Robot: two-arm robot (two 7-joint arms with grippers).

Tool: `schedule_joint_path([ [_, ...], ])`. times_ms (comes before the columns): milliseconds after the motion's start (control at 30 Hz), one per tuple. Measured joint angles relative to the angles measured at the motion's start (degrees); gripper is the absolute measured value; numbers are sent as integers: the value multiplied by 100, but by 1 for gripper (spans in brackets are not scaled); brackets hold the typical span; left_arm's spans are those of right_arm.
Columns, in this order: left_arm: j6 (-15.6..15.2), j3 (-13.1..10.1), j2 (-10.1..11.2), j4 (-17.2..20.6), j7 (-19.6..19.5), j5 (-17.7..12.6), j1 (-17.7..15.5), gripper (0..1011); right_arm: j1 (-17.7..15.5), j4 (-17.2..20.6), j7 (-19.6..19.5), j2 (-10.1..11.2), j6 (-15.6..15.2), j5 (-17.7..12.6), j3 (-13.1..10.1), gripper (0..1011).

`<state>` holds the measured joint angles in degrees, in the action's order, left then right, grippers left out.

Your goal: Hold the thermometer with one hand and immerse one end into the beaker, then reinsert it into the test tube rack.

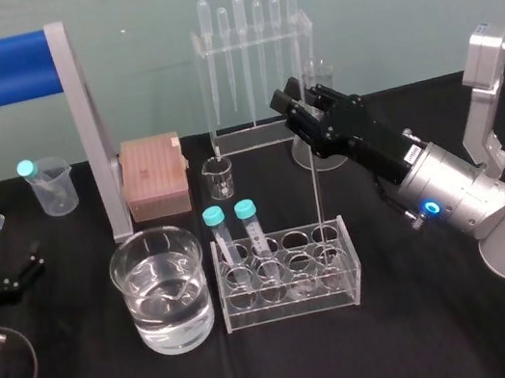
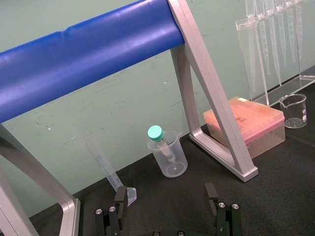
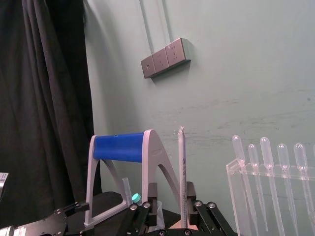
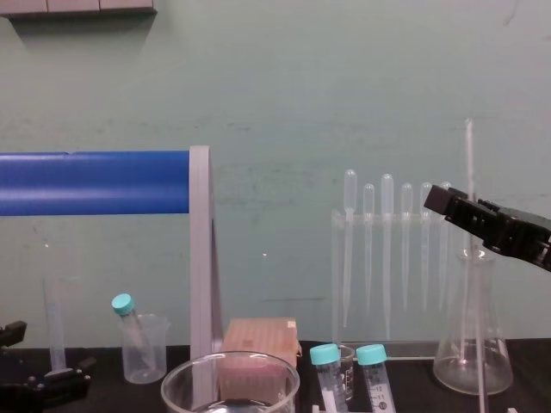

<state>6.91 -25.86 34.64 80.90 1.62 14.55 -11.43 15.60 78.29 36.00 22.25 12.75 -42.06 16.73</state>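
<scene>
Right gripper (image 1: 288, 96) sits open around the thermometer (image 1: 316, 188), which stands upright in the rack (image 1: 294, 311) by the beaker (image 1: 125, 290). I'd finish opening, then draw the gripper away. Left gripper (image 2: 166, 194) parked open.

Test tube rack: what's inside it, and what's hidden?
The test tube rack holds two teal-capped tubes at its left end and the thermometer in a right-end hole. The right gripper hides a stretch of the thermometer; its lower tip is unclear. The left gripper sits far left.
</scene>
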Motion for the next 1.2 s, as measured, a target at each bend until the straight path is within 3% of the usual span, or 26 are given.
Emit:
schedule_joint_path([
  [500,0,0,0,0,0,0,0,1008,0,0,7,0,3,0,0,815],
  [733,0,0,0,0,0,0,0,1008,0,0,7,0,3,0,0,995],
  [933,0,0,0,0,0,0,0,1008,0,0,7,0,2,0,0,1002],
  [1067,0,0,0,0,0,0,0,1008,-147,227,-405,19,101,248,-114,1002],
  [1100,0,0,0,0,0,0,0,1008,-214,340,-599,40,132,387,-164,1002],
  [1167,0,0,0,0,0,0,0,1008,-455,732,-1363,125,152,947,-337,1002],
  [1200,0,0,0,0,0,0,0,1008,-455,732,-1363,125,152,947,-337,1002],
])
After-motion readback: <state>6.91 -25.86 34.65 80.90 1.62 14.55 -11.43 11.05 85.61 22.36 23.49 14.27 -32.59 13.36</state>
